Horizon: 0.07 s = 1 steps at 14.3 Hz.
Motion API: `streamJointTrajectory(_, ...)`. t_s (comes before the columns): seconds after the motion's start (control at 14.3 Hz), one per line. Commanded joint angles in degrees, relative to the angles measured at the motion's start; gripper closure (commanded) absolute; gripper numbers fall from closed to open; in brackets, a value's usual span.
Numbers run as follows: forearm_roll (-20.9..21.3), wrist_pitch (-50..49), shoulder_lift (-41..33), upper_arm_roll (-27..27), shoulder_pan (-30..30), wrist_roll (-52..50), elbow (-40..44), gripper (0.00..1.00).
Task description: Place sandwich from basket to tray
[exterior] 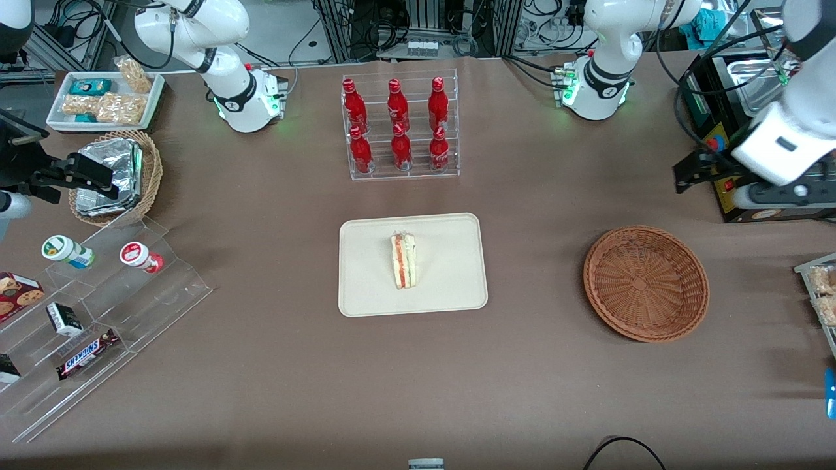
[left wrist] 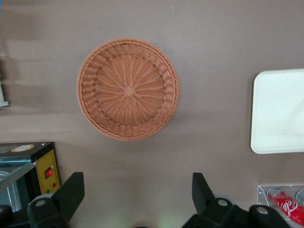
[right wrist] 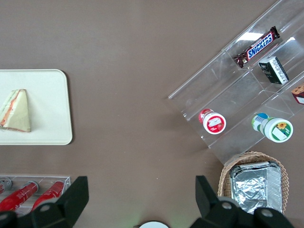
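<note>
The clear-wrapped triangular sandwich (exterior: 404, 260) with red and pale green filling lies near the middle of the flat cream-beige rectangular tray (exterior: 450, 274), its long axis running toward the front camera. The shallow reddish-brown round wicker basket (exterior: 645, 282) holds nothing and sits well apart, toward the working arm's end of the brown worktop (exterior: 274, 391). The left arm's hand (left wrist: 137, 194) hangs above the worktop beside the basket, fingers apart, gripping nothing. A clear rack of red bottles (exterior: 400, 127) stands farther from the camera than the tray.
</note>
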Motion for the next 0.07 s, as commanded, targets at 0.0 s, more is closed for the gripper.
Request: streamJointTrajectory(0.0,0.3,-0.1,0.3,0.4,0.3,0.8,1.0,0.00)
